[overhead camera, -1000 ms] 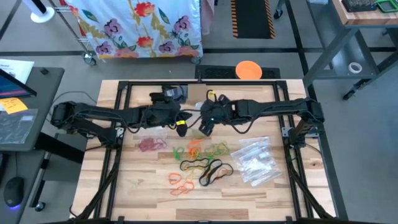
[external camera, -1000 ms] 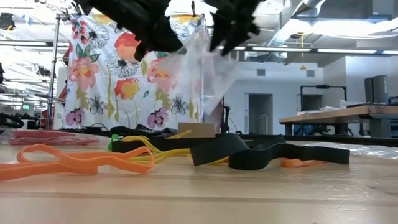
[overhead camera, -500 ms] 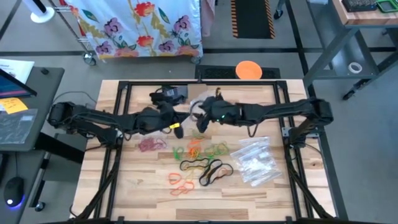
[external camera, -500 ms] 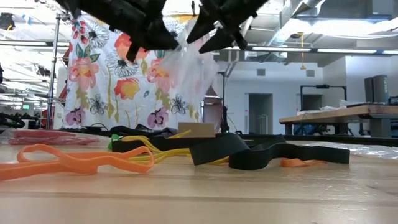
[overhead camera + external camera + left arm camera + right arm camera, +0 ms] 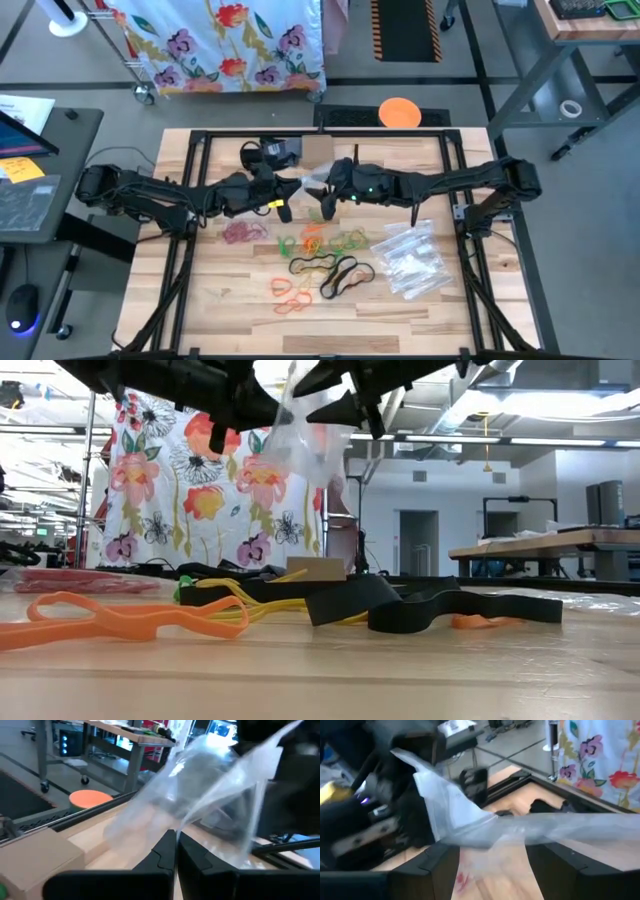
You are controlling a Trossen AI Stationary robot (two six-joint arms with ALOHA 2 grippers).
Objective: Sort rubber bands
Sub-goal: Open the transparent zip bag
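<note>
High view: the left gripper (image 5: pixel 283 192) and the right gripper (image 5: pixel 325 192) are met above the middle of the table (image 5: pixel 230 320), toward its 12 o'clock half. A clear plastic bag (image 5: pixel 312 176) is stretched between them. The rubber bands (image 5: pixel 322 262) are spread on the wood at 6 o'clock from the grippers, untouched: a dark red cluster at 7 o'clock, green and orange loops directly below, black and orange loops farther toward the near edge. A pile of clear bags (image 5: pixel 408 258) is lain at 4 o'clock from the grippers. A small cardboard box (image 5: pixel 318 150) is seen at 12 o'clock, an orange disc (image 5: pixel 399 111) beyond the table edge.

Low view: both grippers are held high, well above the table. The bag (image 5: pixel 305 435) is hung between them. An orange band (image 5: pixel 120 620), yellow bands (image 5: pixel 250 605) and black bands (image 5: pixel 440 608) are lain flat on the wood.

Left wrist view: the fingers (image 5: pixel 165 857) are pressed together, with an edge of the bag (image 5: pixel 210 795) clamped between their tips.

Right wrist view: the fingers (image 5: pixel 437 862) are spread wide, with the bag (image 5: pixel 520 830) drawn across the gap between them; whether it is touched by them cannot be told.
</note>
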